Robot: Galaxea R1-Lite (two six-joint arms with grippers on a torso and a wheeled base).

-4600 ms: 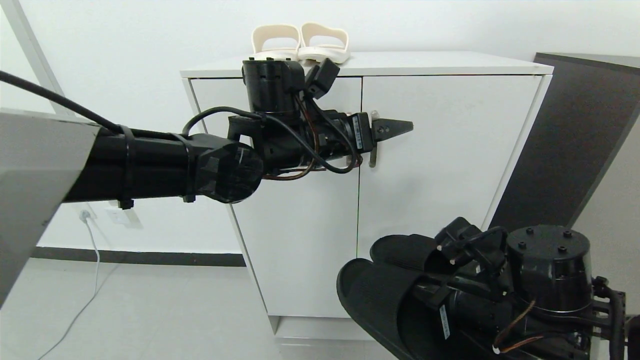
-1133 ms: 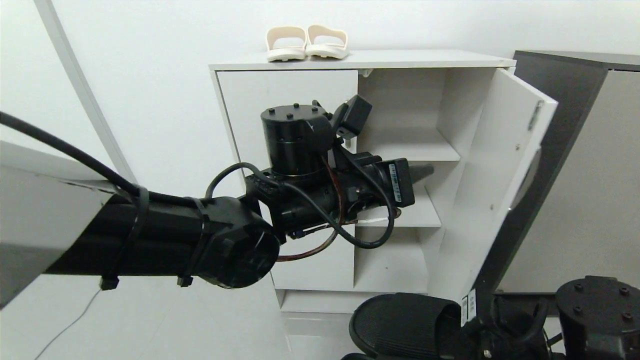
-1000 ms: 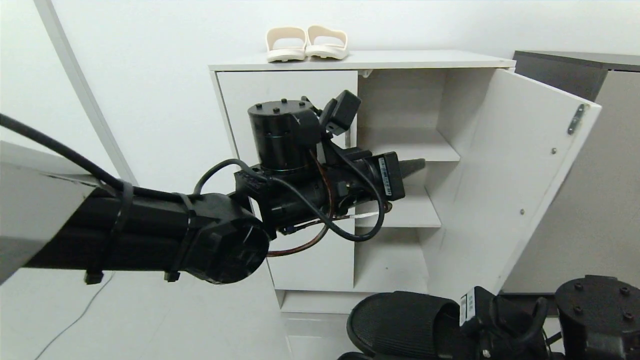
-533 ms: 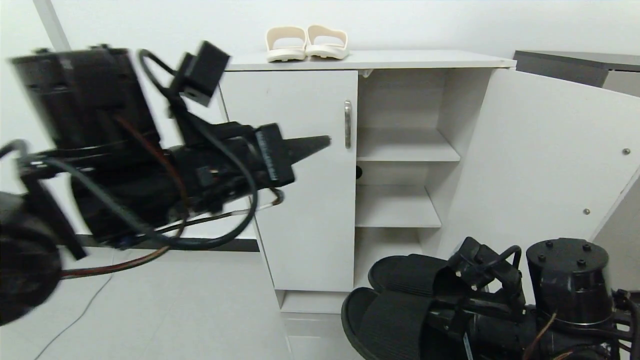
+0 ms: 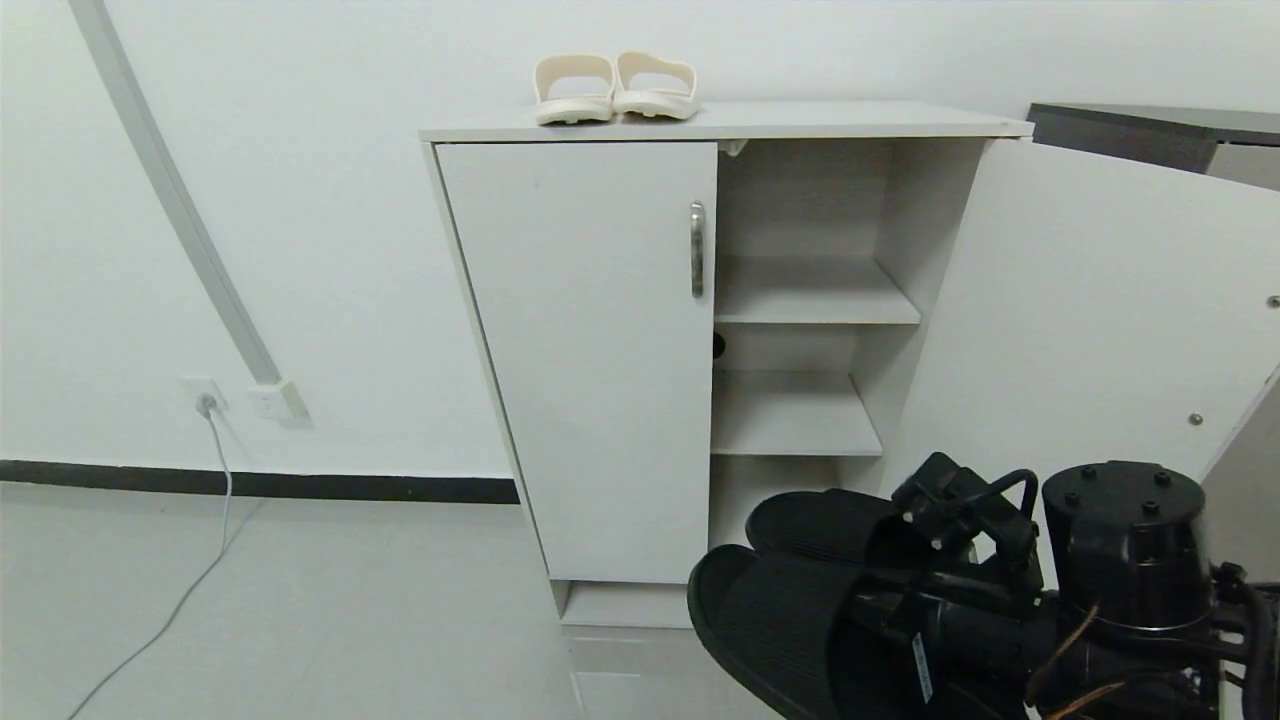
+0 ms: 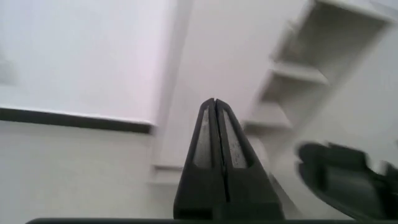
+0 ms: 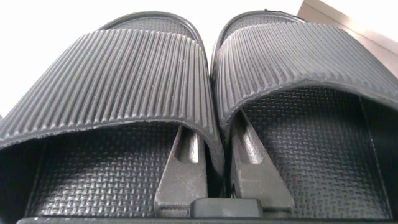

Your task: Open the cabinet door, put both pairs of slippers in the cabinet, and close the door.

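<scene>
The white cabinet (image 5: 800,120) stands against the wall with its right door (image 5: 1090,310) swung wide open and its left door (image 5: 590,360) closed. Bare shelves (image 5: 800,300) show inside. A cream pair of slippers (image 5: 612,88) sits on the cabinet top. Low in front of the open side, my right gripper (image 7: 217,165) is shut on the black pair of slippers (image 5: 790,590), one finger inside each slipper pinching their inner sides (image 7: 214,112) together. My left gripper (image 6: 215,109) is shut on nothing, out to the left of the cabinet (image 6: 292,81), with a black slipper (image 6: 348,186) off to one side.
A dark grey cabinet (image 5: 1150,125) stands just behind the open door. A wall socket with a cable (image 5: 205,405) and a slanted conduit (image 5: 170,190) are on the left wall. Open floor (image 5: 300,600) lies left of the cabinet.
The right door has swung from shut to wide open. My left arm pulled back to the left and left the head view. The right arm with the black slippers shifted a little.
</scene>
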